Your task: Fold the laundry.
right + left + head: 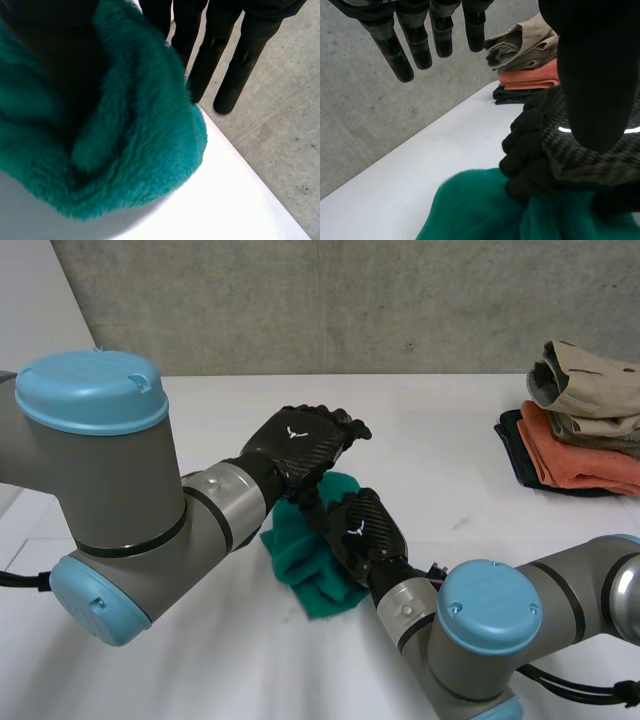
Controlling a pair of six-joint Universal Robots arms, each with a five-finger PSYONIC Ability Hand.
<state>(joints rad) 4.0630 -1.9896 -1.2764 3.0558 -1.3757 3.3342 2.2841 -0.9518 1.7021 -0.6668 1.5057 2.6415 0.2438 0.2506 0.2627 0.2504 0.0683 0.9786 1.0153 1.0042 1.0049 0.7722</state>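
The fluffy teal-green fleece cloth (310, 585) lies bunched in the middle of the white table (250, 670), beneath both hands; the left hand (298, 440) hovers over it, fingers (417, 47) straight and apart; the right hand (365, 532) sits on it, grip impossible to tell; soft, light and limp, it probably wants pinching at a corner.

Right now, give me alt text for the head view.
A teal fuzzy cloth lies bunched on the white table, the right hand on it and the open left hand just above. Folded clothes are stacked at the far right.
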